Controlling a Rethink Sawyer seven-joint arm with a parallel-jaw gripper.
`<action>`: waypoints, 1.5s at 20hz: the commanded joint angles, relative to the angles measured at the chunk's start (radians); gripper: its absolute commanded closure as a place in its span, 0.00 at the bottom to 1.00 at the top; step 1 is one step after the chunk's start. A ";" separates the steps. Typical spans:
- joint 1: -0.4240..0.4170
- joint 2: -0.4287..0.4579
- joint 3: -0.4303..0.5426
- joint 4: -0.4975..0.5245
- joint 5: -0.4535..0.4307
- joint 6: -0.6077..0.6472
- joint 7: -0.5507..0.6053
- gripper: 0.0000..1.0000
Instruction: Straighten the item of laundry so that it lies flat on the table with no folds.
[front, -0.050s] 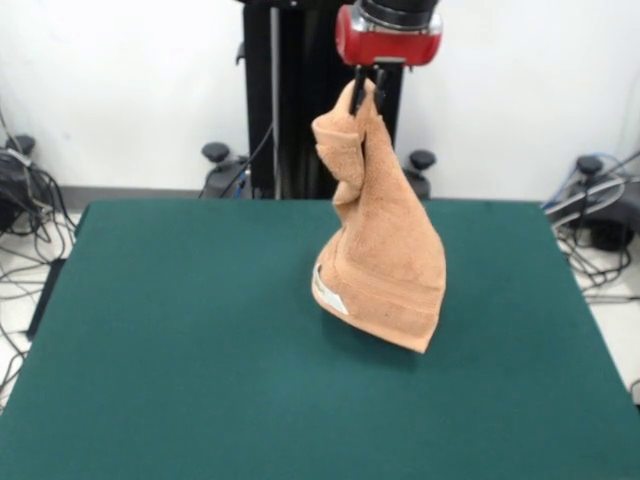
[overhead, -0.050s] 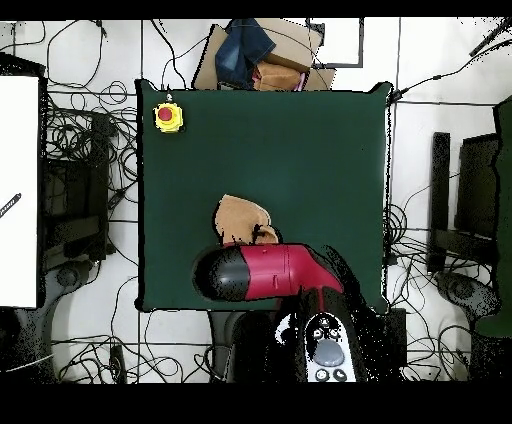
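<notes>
White wall (front, -0.050s: 120, 90) behind; pale floor (overhead, -0.050s: 420, 150) strewn with black cables (overhead, -0.050s: 85, 130).

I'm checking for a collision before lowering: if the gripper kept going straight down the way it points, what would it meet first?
The gripper is shut on the towel hanging beneath it, so bunched towel comes first, then probably the green table.

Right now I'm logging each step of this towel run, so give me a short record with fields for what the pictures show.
towel: tan-orange towel, hanging bunched from one end
towel contact: lowest corner looks near or on the table; contact cannot be confirmed
label: white label low on the towel
pincer: pincer shut on the towel's top
button: red on yellow button near a table corner
task state: not flat
</notes>
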 joint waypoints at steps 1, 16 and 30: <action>0.020 0.010 0.054 0.053 0.005 -0.065 0.119 1.00; 0.018 0.008 0.055 0.053 0.001 -0.076 0.109 1.00; 0.012 0.012 0.059 0.052 0.008 -0.068 0.106 0.00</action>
